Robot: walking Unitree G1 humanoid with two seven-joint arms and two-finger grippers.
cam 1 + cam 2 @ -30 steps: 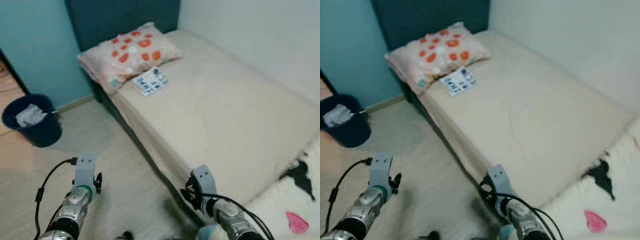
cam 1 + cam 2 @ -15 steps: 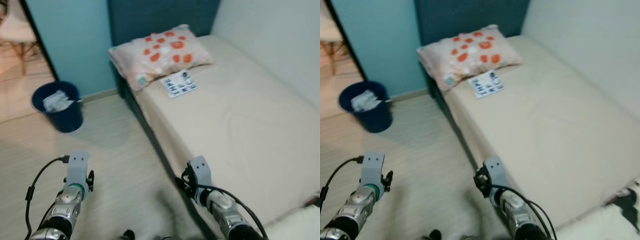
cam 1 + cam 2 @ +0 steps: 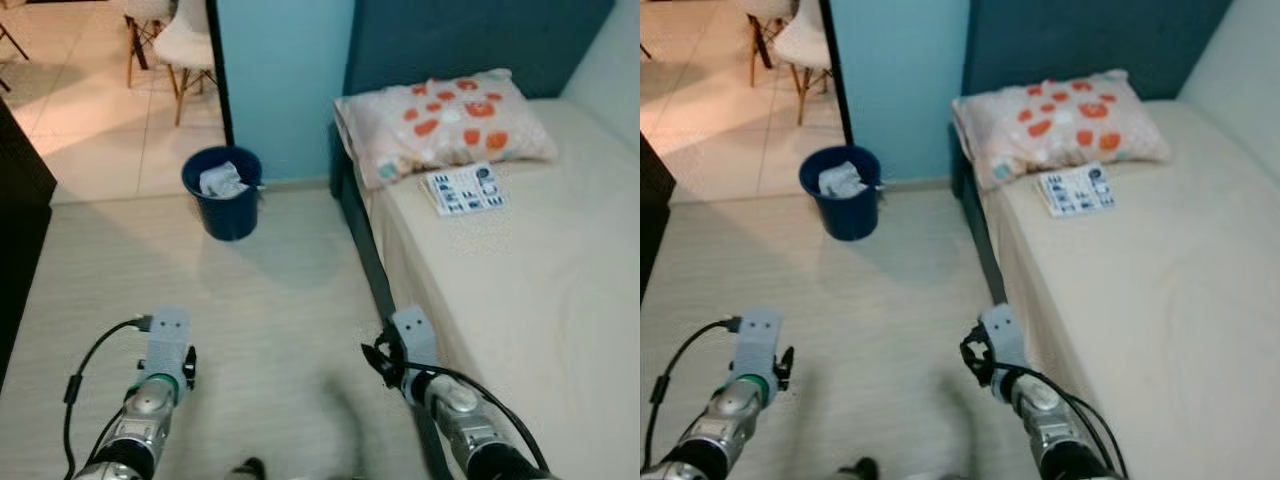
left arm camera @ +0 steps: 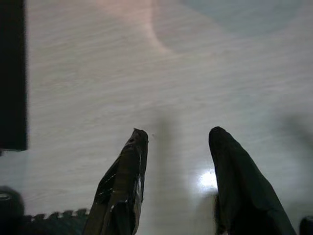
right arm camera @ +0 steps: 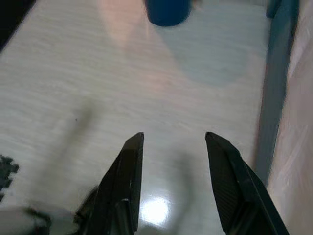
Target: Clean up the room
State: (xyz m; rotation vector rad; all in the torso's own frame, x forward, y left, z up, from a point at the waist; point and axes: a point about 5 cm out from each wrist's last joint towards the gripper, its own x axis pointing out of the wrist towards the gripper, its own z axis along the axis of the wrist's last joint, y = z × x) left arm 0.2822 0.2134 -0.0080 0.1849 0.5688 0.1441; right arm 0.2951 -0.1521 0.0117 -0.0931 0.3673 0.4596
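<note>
A bedroom with pale wood-grain floor (image 3: 270,290) and a teal wall (image 3: 285,70). A bed (image 3: 530,290) with a cream sheet runs along the right side, its dark blue headboard (image 3: 470,40) against the far wall. At the head of the bed lies a pink pillow (image 3: 445,120) with orange and white spots. Just in front of the pillow, on the sheet, rests a small white book (image 3: 462,190) printed with dark blue block letters and a round mark; the writing is too blurred to read. On the floor near the teal wall, left of the bed's head corner, stands a dark blue waste bin (image 3: 225,190) holding crumpled white paper (image 3: 222,182). Beyond a doorway, a tiled floor (image 3: 90,100) and the legs of a chair (image 3: 185,40) are visible. A dark piece of furniture (image 3: 20,230) edges the left.

The left claw (image 4: 176,183) hangs over bare floor, fingers parted and holding nothing. The right claw (image 5: 173,183) hangs over the floor beside the bed's dark frame, fingers likewise parted and empty; its wrist view shows the waste bin ahead.
</note>
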